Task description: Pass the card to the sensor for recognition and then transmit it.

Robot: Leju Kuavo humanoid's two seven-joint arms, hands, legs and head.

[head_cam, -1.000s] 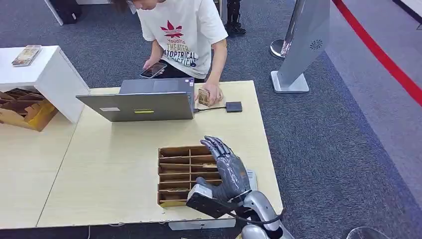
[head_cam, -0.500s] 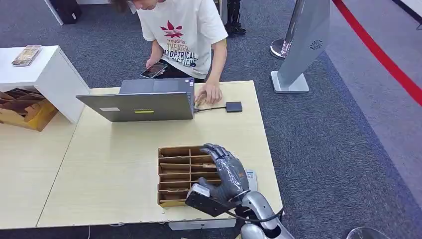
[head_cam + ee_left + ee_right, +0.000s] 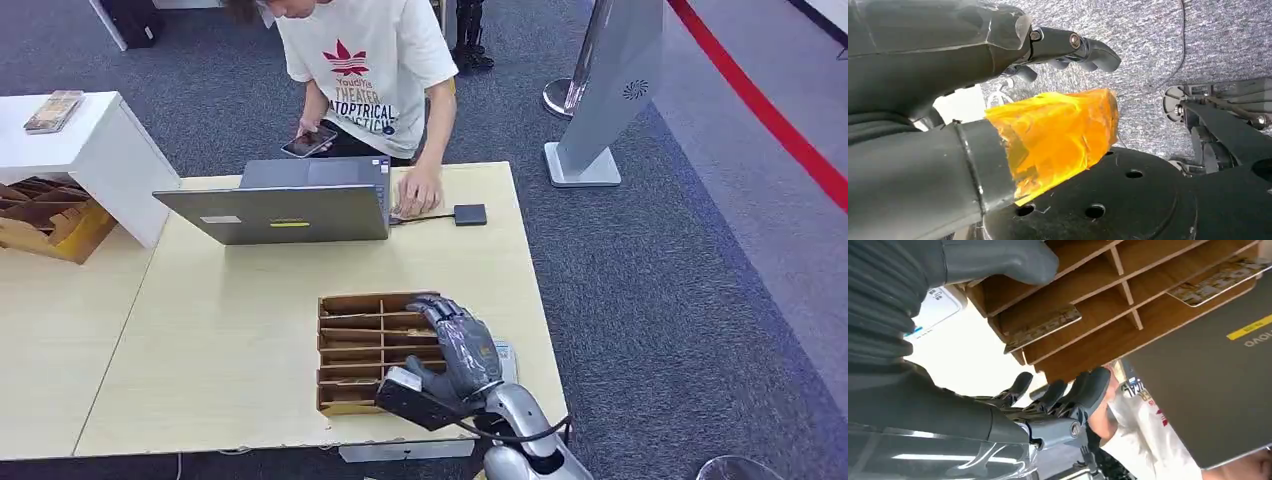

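Laptop [image 3: 290,205] set at table's far edge, cabled to small black sensor [image 3: 470,214] beside person's hand [image 3: 418,190]. Slotted wooden rack [image 3: 365,345] holding card [image 3: 1040,327]; right hand [image 3: 462,350] poised above, fingers apart, empty. Left hand [image 3: 1068,47] hanging, holding nothing.

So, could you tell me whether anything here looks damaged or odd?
Yes: the left hand has crinkled orange tape wrapped around its thumb, like a makeshift patch. The wooden card rack sits square on the table.
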